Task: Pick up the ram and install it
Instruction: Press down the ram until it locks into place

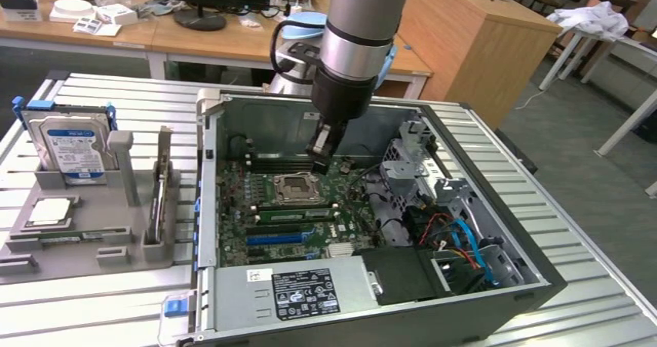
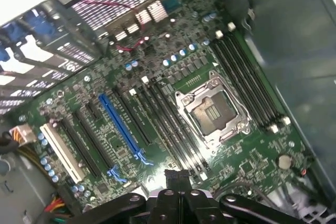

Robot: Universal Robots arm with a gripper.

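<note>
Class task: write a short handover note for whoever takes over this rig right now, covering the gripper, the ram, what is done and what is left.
Gripper: shut, inside the open case, well above the board near the CPU socket. Nothing is seen between its fingers.
Ram: a green stick, likely the ram, lies along the slots beside the socket.
Done: pick-up and placing, apparently.
Left: confirm it is fully seated; the pictures do not settle that.
</note>
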